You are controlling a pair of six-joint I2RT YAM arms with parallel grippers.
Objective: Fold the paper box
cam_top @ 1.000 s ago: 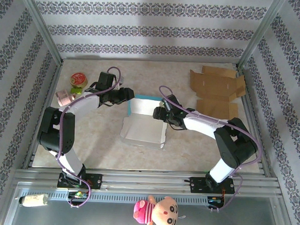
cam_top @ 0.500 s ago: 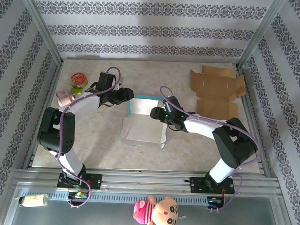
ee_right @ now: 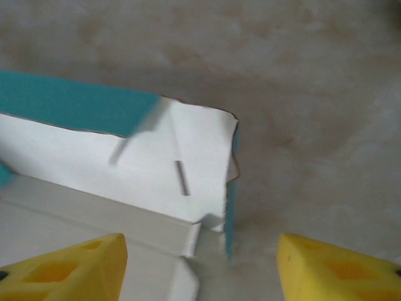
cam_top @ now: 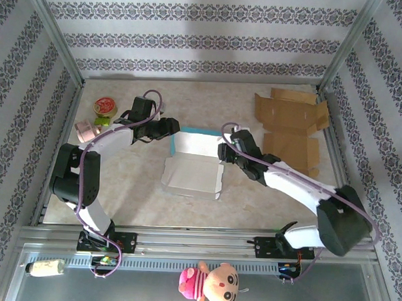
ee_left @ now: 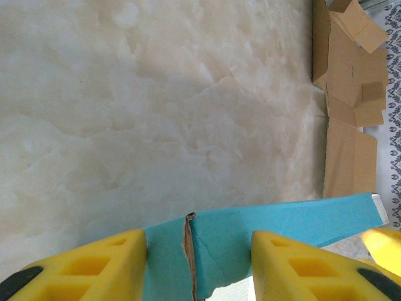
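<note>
Far left on the marbled table point(cam_top: 256, 106): a lidded round tin point(cam_top: 105, 106), contents hidden, with a pink cylindrical item point(cam_top: 87, 129) just beside it. Next, the left gripper point(cam_top: 171, 128) is part open around the teal rear-left corner of the paper box point(cam_top: 192, 173), and the wall is in the gap between its yellow fingers. The box sits mid-table, open-topped, white inside, teal outside. The right gripper point(cam_top: 222, 153) hangs at the box's rear-right corner, jaws apart, not touching it. Far right, flattened brown cardboard point(cam_top: 289, 124) lies by the table edge.
</note>
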